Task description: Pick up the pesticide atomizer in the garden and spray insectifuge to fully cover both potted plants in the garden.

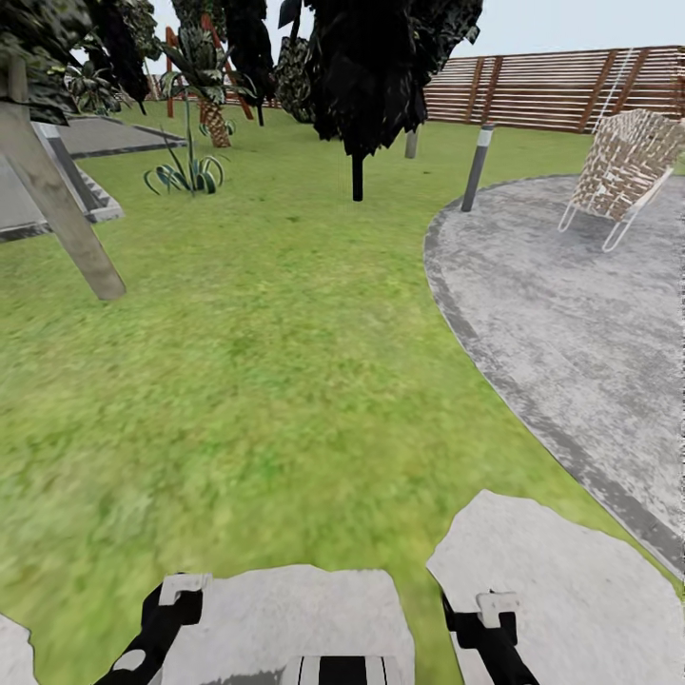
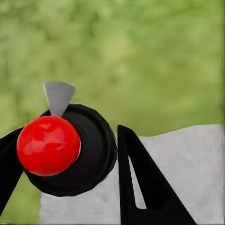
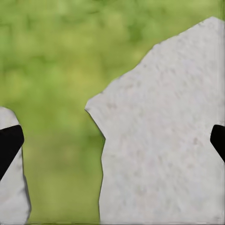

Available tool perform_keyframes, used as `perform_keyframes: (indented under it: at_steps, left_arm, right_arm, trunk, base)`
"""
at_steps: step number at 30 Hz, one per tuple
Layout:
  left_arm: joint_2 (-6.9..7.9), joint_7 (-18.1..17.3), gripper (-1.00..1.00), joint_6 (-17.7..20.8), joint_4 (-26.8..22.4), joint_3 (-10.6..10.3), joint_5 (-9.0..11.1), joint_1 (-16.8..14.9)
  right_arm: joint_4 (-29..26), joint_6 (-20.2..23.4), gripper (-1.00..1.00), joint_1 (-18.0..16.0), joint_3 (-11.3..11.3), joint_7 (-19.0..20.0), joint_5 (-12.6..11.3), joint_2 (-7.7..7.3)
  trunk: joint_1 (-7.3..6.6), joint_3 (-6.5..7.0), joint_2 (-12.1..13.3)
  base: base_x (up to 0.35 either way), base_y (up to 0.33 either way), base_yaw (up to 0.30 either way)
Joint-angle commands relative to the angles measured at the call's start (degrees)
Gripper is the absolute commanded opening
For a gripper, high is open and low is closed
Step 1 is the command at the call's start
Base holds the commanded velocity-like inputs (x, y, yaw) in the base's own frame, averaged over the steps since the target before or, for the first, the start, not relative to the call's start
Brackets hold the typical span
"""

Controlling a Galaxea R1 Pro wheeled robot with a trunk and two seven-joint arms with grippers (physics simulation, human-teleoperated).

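Head view high, facing forward-down over lawn (image 1: pixel 238 381); wrists close above stepping stones (image 3: pixel 164 140).

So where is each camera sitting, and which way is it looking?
Head view: up on the robot's head, looking forward and down over the lawn; both arms peek in below.
Left wrist view: near the left gripper, looking down; its fingers hold the atomizer.
Right wrist view: near the right gripper, fingers wide apart.
All share grass and pale stepping stones.
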Motion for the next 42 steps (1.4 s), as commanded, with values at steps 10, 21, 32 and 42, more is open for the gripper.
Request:
perform_keyframes:
  at_steps: [10,21,32,42]
  left_arm:
    - [0.30,0.19,-1.00,-0.47,1.89,0.26,0.26,4.27]
    - [0.08,0.11,-1.00,-0.80,2.37,0.30,2.67,6.53]
    - [0.23,0.10,-1.00,-1.09,3.53,0.35,2.97,6.57]
    - [0.23,0.11,-1.00,-1.09,3.53,0.32,2.97,6.57]
  right_arm:
    - [7.42,-6.61,1.00,0.02,-0.19,0.16,0.30,-1.45]
    - [14.50,-7.30,1.00,0.08,-0.08,0.05,0.03,-3.10]
    - [14.54,-7.22,1.00,0.08,-0.09,0.10,-0.06,-3.10]
    - [14.65,-7.22,1.00,0.08,-0.10,0.05,-0.01,-3.07]
  trunk:
    - [-0.27,3.04,0.12]
    - [-0.55,6.16,0.27]
    - [-0.83,8.60,0.42]
    - [-2.64,10.48,3.65]
  base:
    - [0.000,0.000,-0.119]
    - [0.000,0.000,-0.097]
    - [0.000,0.000,0.000]
    - [0.000,0.000,0.000]
